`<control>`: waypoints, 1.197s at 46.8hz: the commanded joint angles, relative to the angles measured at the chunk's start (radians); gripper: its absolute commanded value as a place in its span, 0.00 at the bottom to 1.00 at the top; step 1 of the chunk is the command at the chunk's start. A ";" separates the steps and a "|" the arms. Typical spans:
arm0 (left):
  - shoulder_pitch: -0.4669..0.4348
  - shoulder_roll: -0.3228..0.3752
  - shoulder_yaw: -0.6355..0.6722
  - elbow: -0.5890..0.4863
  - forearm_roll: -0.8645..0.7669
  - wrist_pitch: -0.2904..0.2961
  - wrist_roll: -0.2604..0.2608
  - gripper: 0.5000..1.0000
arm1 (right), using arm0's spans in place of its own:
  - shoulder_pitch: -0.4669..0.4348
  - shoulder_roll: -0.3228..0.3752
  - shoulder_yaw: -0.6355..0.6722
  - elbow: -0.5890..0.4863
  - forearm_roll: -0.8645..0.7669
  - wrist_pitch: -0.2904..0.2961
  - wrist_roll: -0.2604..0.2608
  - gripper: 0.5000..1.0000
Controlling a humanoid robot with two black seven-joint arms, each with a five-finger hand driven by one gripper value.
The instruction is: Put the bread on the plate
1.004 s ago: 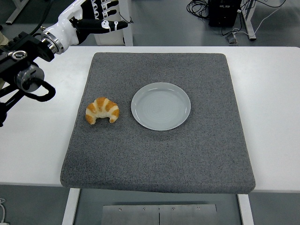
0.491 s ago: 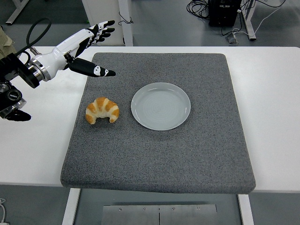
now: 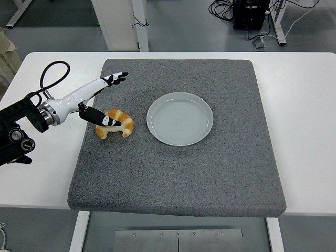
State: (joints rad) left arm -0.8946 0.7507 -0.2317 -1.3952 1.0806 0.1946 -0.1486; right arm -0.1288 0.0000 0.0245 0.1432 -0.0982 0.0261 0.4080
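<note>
A golden croissant [image 3: 116, 124] lies on the grey mat [image 3: 178, 173], left of an empty pale blue plate [image 3: 180, 118]. My left hand [image 3: 103, 100] comes in from the left edge and hovers over the croissant, open. Its fingers [image 3: 116, 79] stretch out past the croissant's far side and its thumb [image 3: 105, 119] lies across the top of the croissant. It holds nothing. The right arm is out of view.
The mat covers most of the white table [image 3: 304, 100]. A black cable loop [image 3: 52, 73] hangs off my left forearm. Behind the table are a white post [image 3: 118, 23] and cables on the floor.
My left hand has come down and toward the near side, from above the mat's far left corner to just over the croissant. The croissant and plate have not moved.
</note>
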 commanded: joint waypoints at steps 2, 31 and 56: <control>0.000 -0.001 0.008 0.001 0.024 0.000 0.026 0.95 | 0.000 0.000 0.000 0.001 0.000 0.000 0.000 1.00; 0.036 -0.016 0.015 0.068 0.150 0.005 0.023 0.94 | 0.000 0.000 0.000 -0.001 0.000 0.000 0.000 1.00; 0.039 -0.122 0.015 0.165 0.148 0.013 0.018 0.94 | 0.000 0.000 0.000 -0.001 0.000 0.000 0.000 1.00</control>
State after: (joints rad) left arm -0.8578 0.6404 -0.2165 -1.2389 1.2272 0.2064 -0.1304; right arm -0.1289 0.0000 0.0245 0.1428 -0.0982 0.0261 0.4080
